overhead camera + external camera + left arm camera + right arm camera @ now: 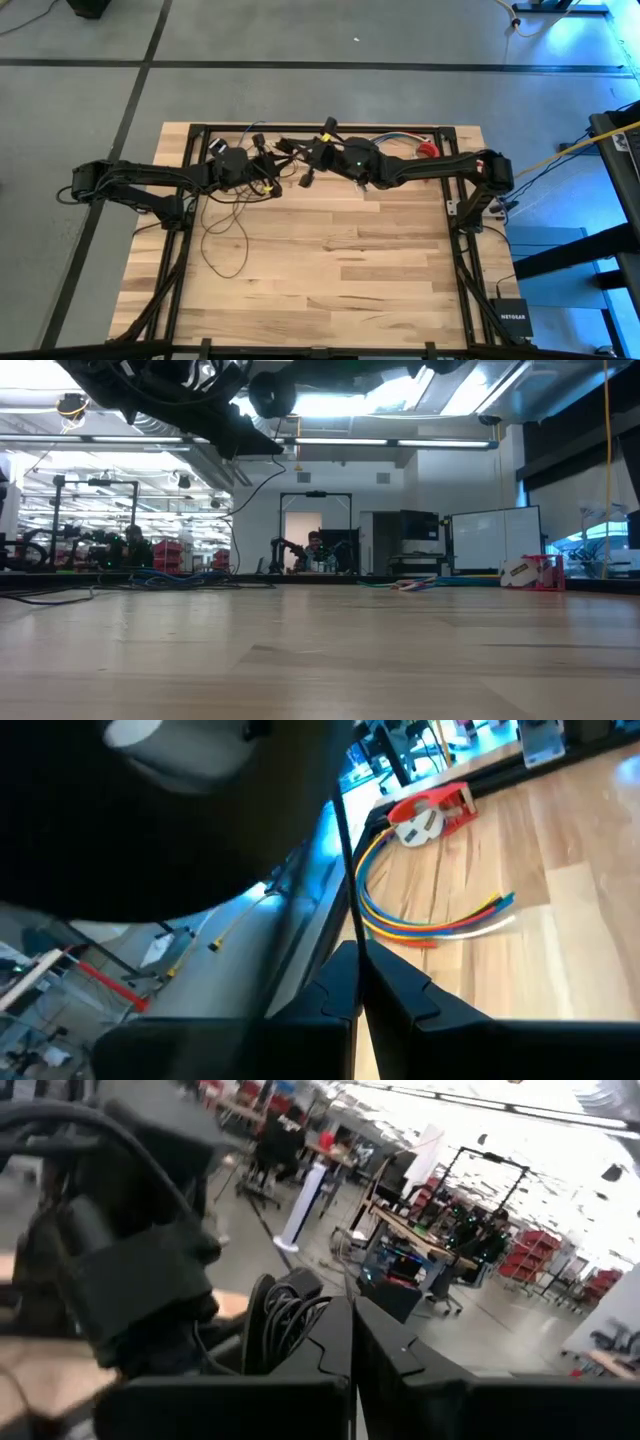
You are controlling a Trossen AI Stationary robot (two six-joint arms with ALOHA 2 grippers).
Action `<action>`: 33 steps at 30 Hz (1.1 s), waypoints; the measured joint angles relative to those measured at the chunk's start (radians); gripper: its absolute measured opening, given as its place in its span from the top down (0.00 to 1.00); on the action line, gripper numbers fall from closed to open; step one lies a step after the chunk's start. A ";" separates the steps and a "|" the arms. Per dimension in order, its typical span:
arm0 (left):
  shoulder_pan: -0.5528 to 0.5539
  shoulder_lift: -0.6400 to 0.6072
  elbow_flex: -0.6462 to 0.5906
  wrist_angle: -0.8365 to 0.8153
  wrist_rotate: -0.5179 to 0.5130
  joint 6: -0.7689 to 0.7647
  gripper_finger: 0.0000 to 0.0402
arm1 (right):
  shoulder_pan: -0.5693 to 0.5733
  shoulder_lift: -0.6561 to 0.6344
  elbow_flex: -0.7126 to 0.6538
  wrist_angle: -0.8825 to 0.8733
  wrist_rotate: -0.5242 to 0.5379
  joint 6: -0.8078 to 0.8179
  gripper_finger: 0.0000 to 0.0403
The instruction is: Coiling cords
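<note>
Grippers, left point(268, 168) and right point(305, 165), both pinch the cord point(225, 235) closed and raised, likely stretching it between them for coiling.

Multicoloured wires point(440, 925) lie on the wooden table point(350, 270) — red-and-white object point(432, 812) nearby.

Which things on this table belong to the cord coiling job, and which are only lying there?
For the job:
- thin dark cord, loose loops on the wood, a strand rising from the shut left tool
- coiled part at the shut right tool

Lying about:
- multicoloured wires
- red and white item at the far edge
</note>
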State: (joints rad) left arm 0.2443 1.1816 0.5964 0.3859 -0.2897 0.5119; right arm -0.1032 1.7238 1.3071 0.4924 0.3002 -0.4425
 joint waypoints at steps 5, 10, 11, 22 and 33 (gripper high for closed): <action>0.000 0.000 0.000 -0.010 -0.009 0.030 0.98 | 0.006 -0.040 0.000 -0.076 -0.006 -0.037 0.99; 0.002 0.004 -0.004 -0.061 -0.025 0.009 0.90 | 0.005 -0.050 0.003 -0.112 -0.006 -0.042 0.99; 0.002 0.003 -0.004 -0.070 -0.045 0.003 0.87 | 0.005 -0.050 0.003 -0.125 -0.006 -0.048 0.99; -0.017 -0.051 -0.002 -0.184 -0.250 0.014 0.66 | 0.006 -0.048 0.002 -0.188 -0.004 -0.063 0.99; -0.030 -0.264 -0.048 -0.457 0.019 -0.242 0.65 | 0.005 -0.046 0.002 -0.177 -0.018 -0.066 0.99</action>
State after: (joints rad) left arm 0.2147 0.9175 0.5489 -0.0708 -0.2705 0.2700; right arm -0.0982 1.6781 1.3090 0.3155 0.2821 -0.5083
